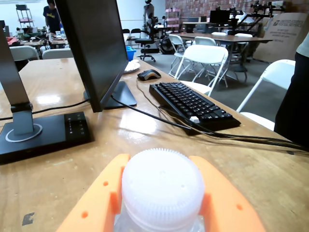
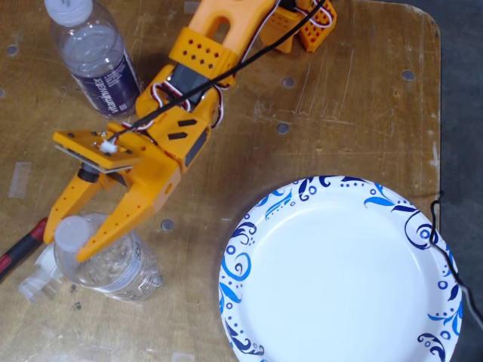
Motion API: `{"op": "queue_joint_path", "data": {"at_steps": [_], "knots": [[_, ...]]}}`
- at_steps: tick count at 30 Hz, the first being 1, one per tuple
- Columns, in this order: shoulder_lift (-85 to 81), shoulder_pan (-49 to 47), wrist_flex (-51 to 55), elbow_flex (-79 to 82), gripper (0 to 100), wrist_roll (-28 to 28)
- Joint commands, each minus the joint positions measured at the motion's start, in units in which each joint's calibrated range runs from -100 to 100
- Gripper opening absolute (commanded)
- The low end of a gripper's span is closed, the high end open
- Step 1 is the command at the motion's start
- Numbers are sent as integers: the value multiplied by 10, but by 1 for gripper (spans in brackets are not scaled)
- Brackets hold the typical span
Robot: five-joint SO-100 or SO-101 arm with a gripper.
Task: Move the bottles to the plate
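Note:
My orange gripper (image 2: 68, 243) is shut around the white cap of the squat crinkly bottle (image 2: 113, 268), which stands at the lower left of the wooden table in the fixed view. In the wrist view the cap (image 1: 162, 188) fills the gap between both orange fingers (image 1: 104, 193). The second bottle (image 2: 94, 56), with a dark purple label and a white cap, stands at the top left, apart from the gripper. The white plate (image 2: 249, 249) with blue swirls lies empty at the lower right, to the right of the gripper.
A red and black handle (image 2: 19, 249) and a small clear piece (image 2: 38, 280) lie left of the held bottle. A black cable (image 2: 445, 241) runs by the plate's right rim. The wrist view shows a monitor (image 1: 91, 43), keyboard (image 1: 193, 104), mouse (image 1: 148, 74) and cables (image 1: 241, 137) ahead.

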Motion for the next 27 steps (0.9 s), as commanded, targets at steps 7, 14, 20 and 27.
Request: {"op": "queue_joint_path", "data": {"at_steps": [7,14,20,27], "knots": [[-4,-6,-8,-21,10,-3],[-4,-5,-8,-21,8,-3],[-16,1,4,-72,7,-7],[-97,0,264,-236,7,-7]]}}
